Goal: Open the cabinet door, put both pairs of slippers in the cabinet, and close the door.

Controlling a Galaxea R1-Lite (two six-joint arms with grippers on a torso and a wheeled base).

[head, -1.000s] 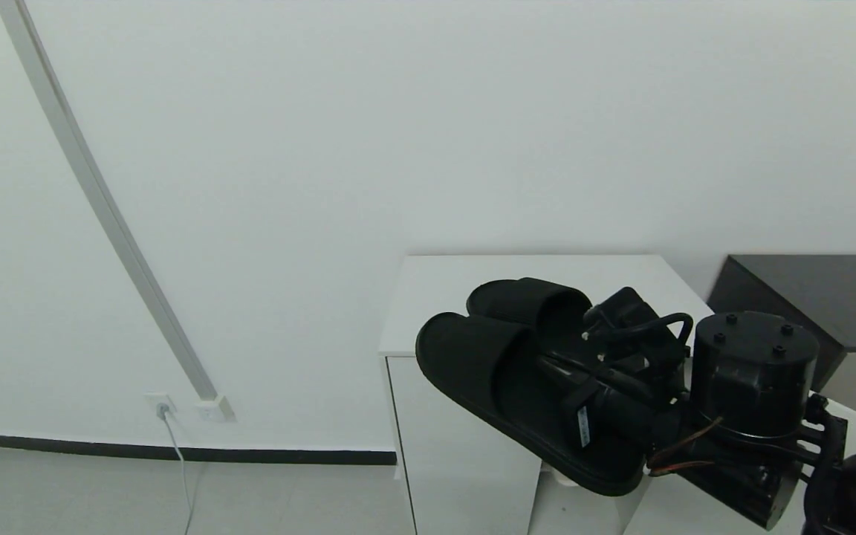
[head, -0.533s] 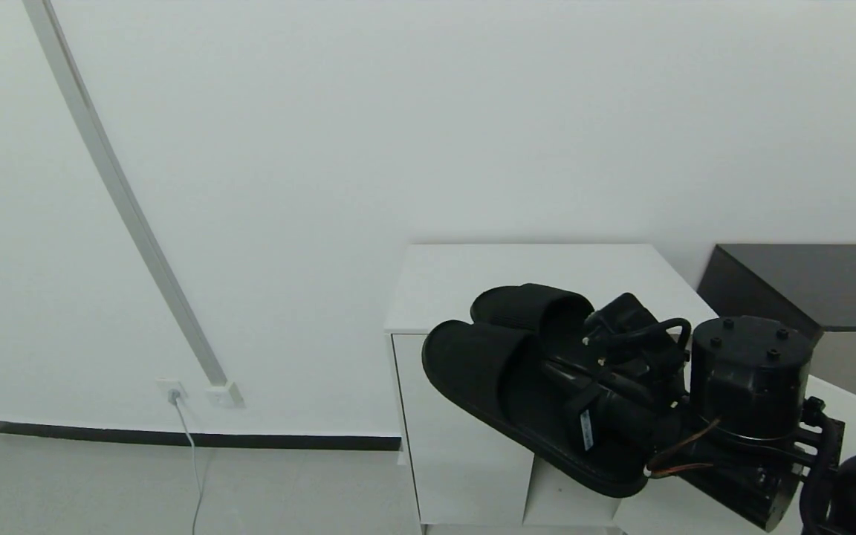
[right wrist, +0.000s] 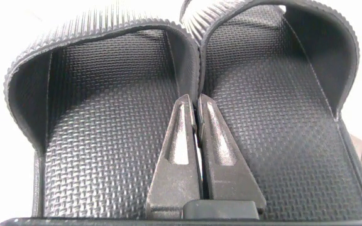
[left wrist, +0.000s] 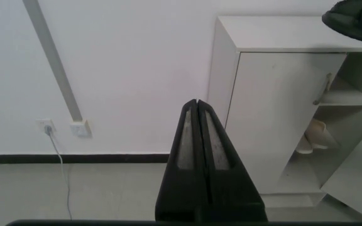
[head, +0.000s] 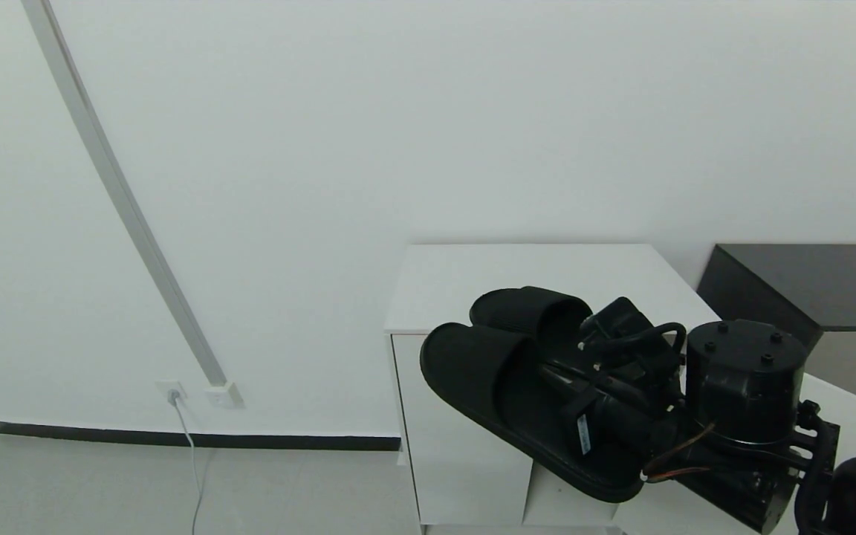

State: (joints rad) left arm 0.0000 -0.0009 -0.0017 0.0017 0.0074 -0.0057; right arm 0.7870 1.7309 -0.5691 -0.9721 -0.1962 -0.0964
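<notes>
1. A pair of black slippers [head: 502, 371] is held up in the air, side by side, with the toes tipped upward.
2. The slippers are made of bumpy black rubber, and each has a wide ribbed band over the top.
3. In the head view they are seen in front of the front edge of the white cabinet's [head: 465, 423] top.
4. The two inner edges of the slippers are squeezed together between the jaws of the right gripper [right wrist: 195, 103].
5. The left gripper [left wrist: 197, 103] is held out in front of the cabinet, with its jaws pressed together and nothing between them.
6. One cabinet door [left wrist: 281, 125] with a small handle is shut.
7. Beside that door the cabinet is open, and shelves can be seen inside.
8. A pair of light slippers [left wrist: 316, 135] is kept on a lower shelf.
9. A wall socket [head: 173, 394] with a white cable plugged in is seen low on the wall, well apart from the cabinet.
</notes>
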